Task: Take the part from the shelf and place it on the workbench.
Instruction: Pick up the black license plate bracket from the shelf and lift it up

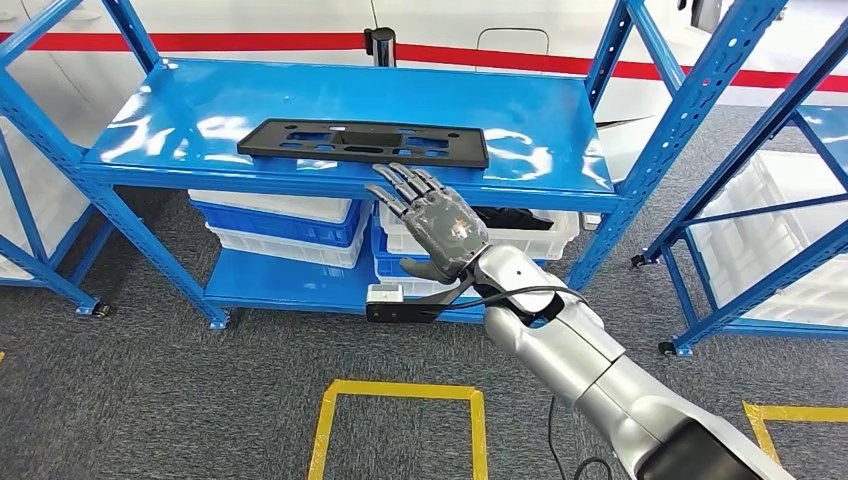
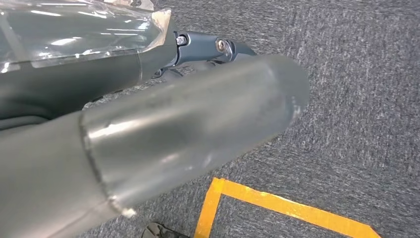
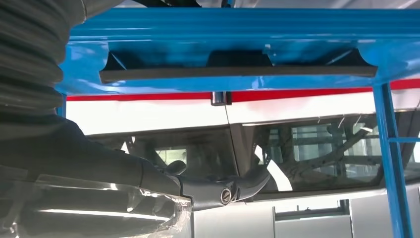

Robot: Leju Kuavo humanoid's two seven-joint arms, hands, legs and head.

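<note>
A long flat black plastic part (image 1: 362,142) with several cut-outs lies across the top blue shelf (image 1: 180,110), near its front edge. In the right wrist view the black part (image 3: 237,73) shows edge-on against the blue shelf (image 3: 237,29). My right hand (image 1: 432,220) is raised in front of the shelf edge, just below and in front of the part, fingers spread and holding nothing. Its fingertips (image 1: 400,178) come close to the part's front edge without touching it. My left hand (image 2: 124,134) hangs over grey carpet; whether its fingers are curled is hidden.
The blue rack's lower shelf holds white and blue bins (image 1: 285,220). A second blue rack (image 1: 760,180) with a white bin stands at the right. Yellow tape squares (image 1: 400,420) mark the grey carpet. A white vehicle stands behind a red barrier belt.
</note>
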